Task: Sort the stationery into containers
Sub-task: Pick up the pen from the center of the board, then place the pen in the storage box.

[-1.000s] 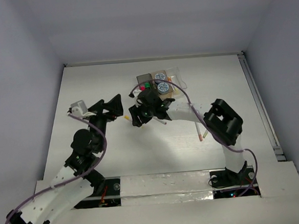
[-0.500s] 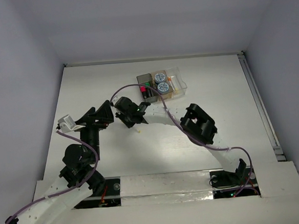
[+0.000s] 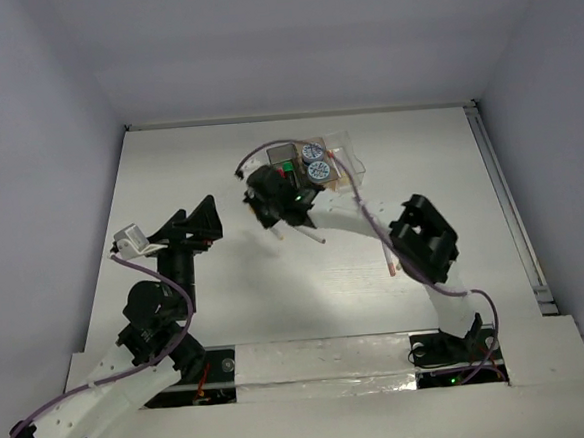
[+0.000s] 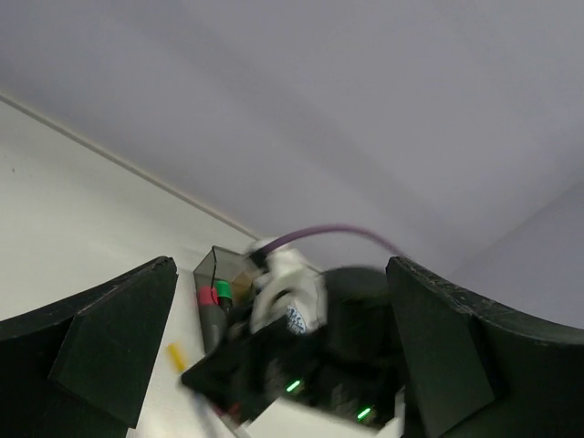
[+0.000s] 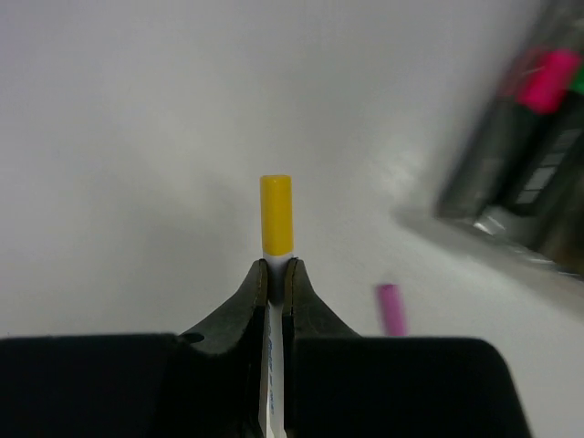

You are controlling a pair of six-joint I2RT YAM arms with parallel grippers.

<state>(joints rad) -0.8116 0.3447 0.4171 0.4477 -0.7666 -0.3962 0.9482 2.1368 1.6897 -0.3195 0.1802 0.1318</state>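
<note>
Top external view: the left claw (image 3: 197,219) hangs above the surface (image 3: 168,167) with its fingers spread wide and nothing between them. Well to its right, the right claw (image 3: 272,212) is clenched on a thin white pen. The right wrist view shows that pen's yellow cap (image 5: 276,214) poking out just past the pinched fingertips (image 5: 258,283). On the surface below, to the right of the cap, lies a small magenta cap (image 5: 392,308).

Just beyond the right claw and slightly to its right sits the row of bins. The dark grey bin (image 3: 282,155) is nearest to it and holds dark markers with pink and green caps (image 5: 547,78). The middle bin holds two tape rolls (image 3: 316,162), and the clear bin (image 3: 348,160) is farthest right.

Near the right claw, another white pen (image 3: 313,236) lies loose. Farther right, an orange-tipped pen (image 3: 389,262) lies beside the arm's elbow.
</note>
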